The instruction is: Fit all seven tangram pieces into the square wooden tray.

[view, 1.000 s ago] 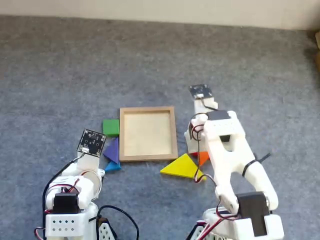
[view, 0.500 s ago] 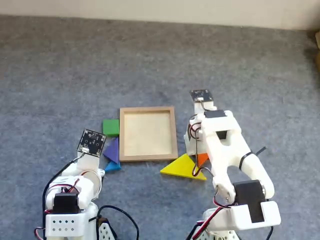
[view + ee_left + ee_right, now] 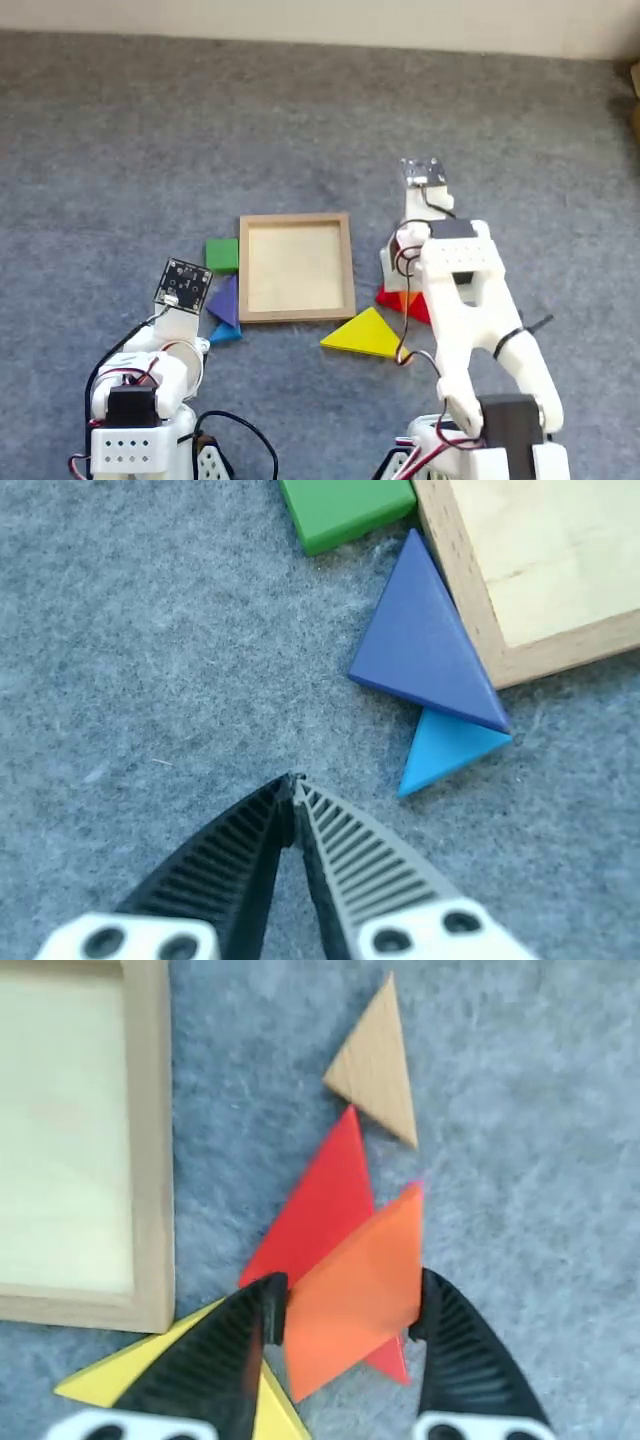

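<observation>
A grey, carpet-textured table [image 3: 120,130] carries everything, and each place here is given from the square wooden tray [image 3: 295,218] at its middle. The right arm [image 3: 470,310] stretches forward past the tray's right side. The left arm [image 3: 150,370] sits folded off the tray's near left corner. Six of the seven tangram pieces lie on the table outside the tray. A large yellow triangle [image 3: 368,334] lies just off the tray's near right corner. A red triangle [image 3: 320,1210] lies beside the tray's right edge. A dark blue triangle [image 3: 425,650] touches the tray's left edge near its near corner. An orange piece [image 3: 360,1270] is held up above the red triangle, to the tray's right. The right end effector [image 3: 348,1290] is closed on it, one black finger against each side. A green square [image 3: 345,508] lies against the tray's left edge, beyond the dark blue triangle. A tan triangle [image 3: 377,1065] lies right of the tray, just beyond the red triangle's tip. A light blue triangle [image 3: 445,748] touches the dark blue one, just off the tray's near left corner. The left end effector [image 3: 296,782] is narrowed to closed tips holding nothing, over bare table near the light blue triangle.
</observation>
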Available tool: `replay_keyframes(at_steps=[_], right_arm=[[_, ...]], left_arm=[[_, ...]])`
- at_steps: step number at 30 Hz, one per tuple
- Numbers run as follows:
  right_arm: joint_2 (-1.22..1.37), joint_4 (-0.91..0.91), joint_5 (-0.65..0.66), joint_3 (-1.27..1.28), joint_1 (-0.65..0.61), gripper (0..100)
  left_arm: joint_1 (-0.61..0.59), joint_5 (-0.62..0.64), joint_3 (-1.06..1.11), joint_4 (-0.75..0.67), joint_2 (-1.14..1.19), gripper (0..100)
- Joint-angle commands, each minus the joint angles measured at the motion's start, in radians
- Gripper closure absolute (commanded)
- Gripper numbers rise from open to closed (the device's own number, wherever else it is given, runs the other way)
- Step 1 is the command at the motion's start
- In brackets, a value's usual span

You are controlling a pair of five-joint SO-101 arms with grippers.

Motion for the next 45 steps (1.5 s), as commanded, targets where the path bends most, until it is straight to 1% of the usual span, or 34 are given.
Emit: replay_keyframes(at_steps=[1, 5, 16, 19, 25, 30, 33, 39, 42, 43, 45], right_arm=[[-0.081, -0.013, 0.018, -0.028, 0.008, 87.4], [-0.096, -0.013, 0.018, -0.038, -0.035, 87.4], [-0.088, -0.022, 0.014, -0.071, -0.265, 87.3], [-0.088, -0.027, 0.018, -0.085, -0.308, 87.3], [-0.087, -0.116, 0.020, -0.104, -0.395, 87.3], [-0.087, -0.262, 0.023, -0.104, -0.472, 87.3], [-0.062, -0.341, 0.091, -0.102, -0.518, 87.3], [0.054, -0.352, 0.107, -0.110, -0.539, 87.3], [0.064, -0.349, 0.110, -0.107, -0.536, 87.3], [0.056, -0.343, 0.110, -0.104, -0.536, 87.3], [0.031, -0.275, 0.110, -0.104, -0.539, 87.2]], left_arm=[[0.019, -0.006, 0.019, 0.008, -0.027, 99], [0.019, -0.006, 0.019, 0.008, -0.027, 99], [0.019, -0.006, 0.019, 0.008, -0.027, 99], [0.019, -0.006, 0.019, 0.008, -0.027, 99], [0.019, -0.006, 0.019, 0.008, -0.027, 99], [0.019, -0.006, 0.019, 0.008, -0.027, 99], [0.019, -0.006, 0.019, 0.008, -0.027, 99], [0.019, -0.006, 0.019, 0.008, -0.027, 99], [0.019, -0.006, 0.019, 0.008, -0.027, 99], [0.019, -0.006, 0.019, 0.008, -0.027, 99], [0.019, -0.006, 0.019, 0.008, -0.027, 99]])
